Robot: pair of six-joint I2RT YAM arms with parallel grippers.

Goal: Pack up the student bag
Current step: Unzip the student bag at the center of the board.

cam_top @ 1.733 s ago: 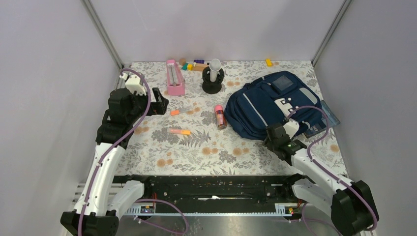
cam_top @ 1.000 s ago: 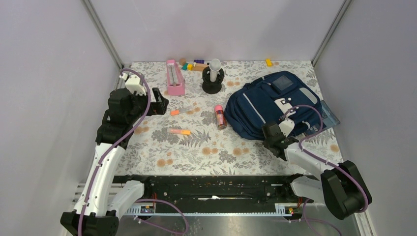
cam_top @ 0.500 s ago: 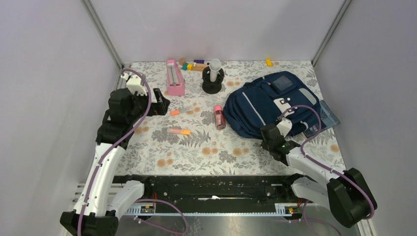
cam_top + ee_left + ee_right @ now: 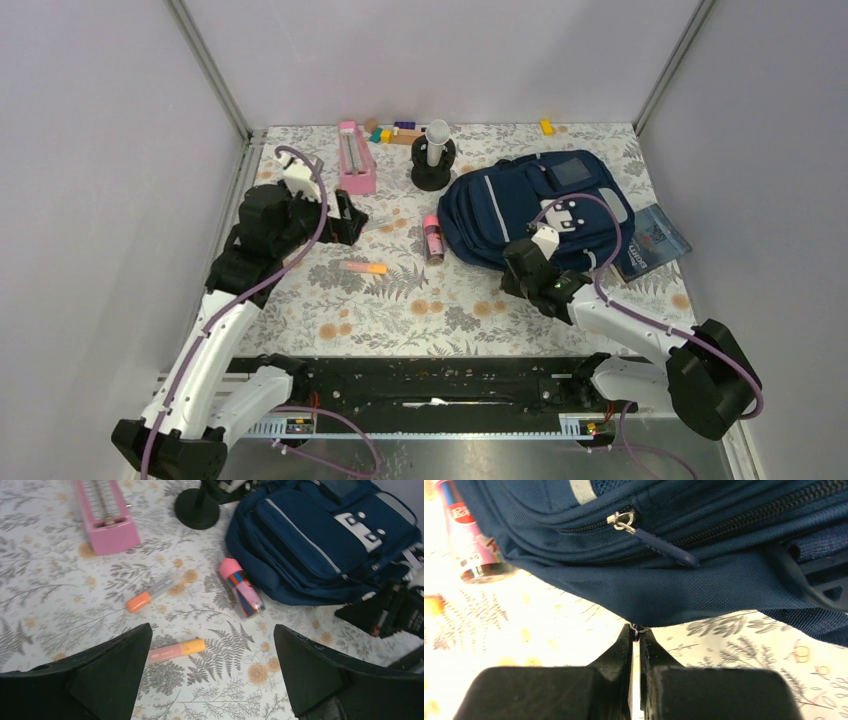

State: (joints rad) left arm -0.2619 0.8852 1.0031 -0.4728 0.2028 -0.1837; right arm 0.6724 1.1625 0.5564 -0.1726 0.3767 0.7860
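**Navy bag shut, packing not yet begun**

Navy fabric fills about the upper half of the right wrist view. The bag (image 4: 540,205) lies flat on the right half of the bench (image 4: 400,310), its front panel up. Both zips that show in that view look closed, one with a blue tab (image 4: 664,547).

The right end effector (image 4: 639,632) sits at the bag's near hem, its tips nipped together. I judge this to be the opening step, with no compartment open yet.

The left end effector (image 4: 212,630) hangs over the bench's left half, spread wide and holding nothing.

Nothing appears packed. Lying loose on the bench are:
- a pink tube (image 4: 241,586) just beside the bag
- an orange-capped marker (image 4: 150,594)
- a highlighter (image 4: 176,650)
- a pink case (image 4: 355,155)
- a booklet (image 4: 650,238), partly under the bag's right side

So almost all of the task is left: open the bag, load the items, zip it.
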